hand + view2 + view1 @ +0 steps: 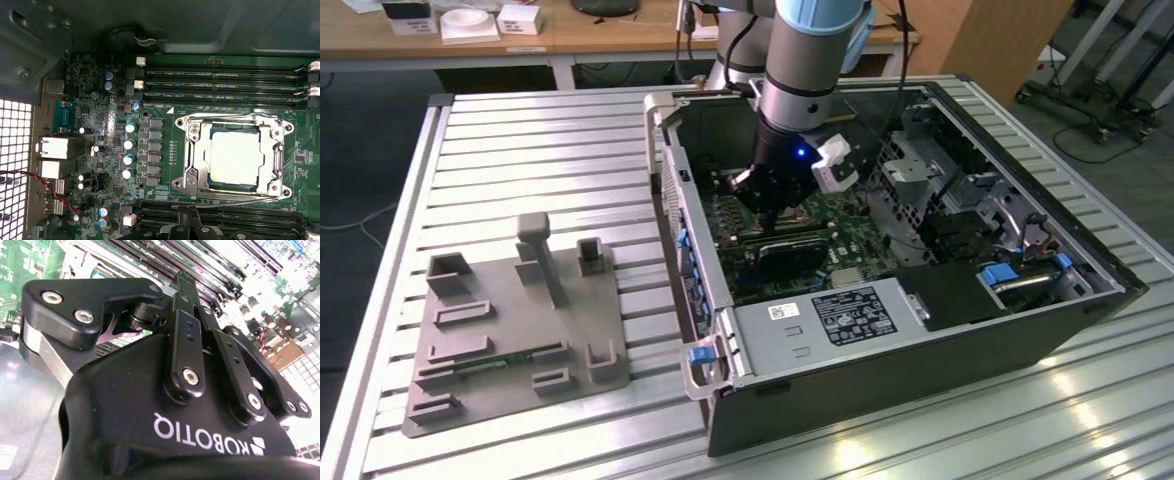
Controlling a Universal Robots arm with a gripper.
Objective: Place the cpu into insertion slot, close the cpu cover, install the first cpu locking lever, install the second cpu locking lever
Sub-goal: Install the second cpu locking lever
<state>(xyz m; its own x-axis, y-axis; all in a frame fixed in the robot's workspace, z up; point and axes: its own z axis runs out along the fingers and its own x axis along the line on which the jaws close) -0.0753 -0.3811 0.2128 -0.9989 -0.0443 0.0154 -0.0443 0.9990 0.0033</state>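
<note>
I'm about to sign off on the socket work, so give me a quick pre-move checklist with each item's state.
1. cpu seated in the insertion slot: ok.
2. cpu cover closed flat over the chip: ok, it frames the chip.
3. Locking levers latched: cannot tell; thin levers lie along the frame.
4. gripper carrying nothing: ok.
5. Gripper inside the computer case, above the motherboard: ok.

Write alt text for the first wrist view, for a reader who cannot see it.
The cpu lies in the insertion slot on a green motherboard, with the cpu cover closed down around it. Long memory slots run beside the socket.
</note>
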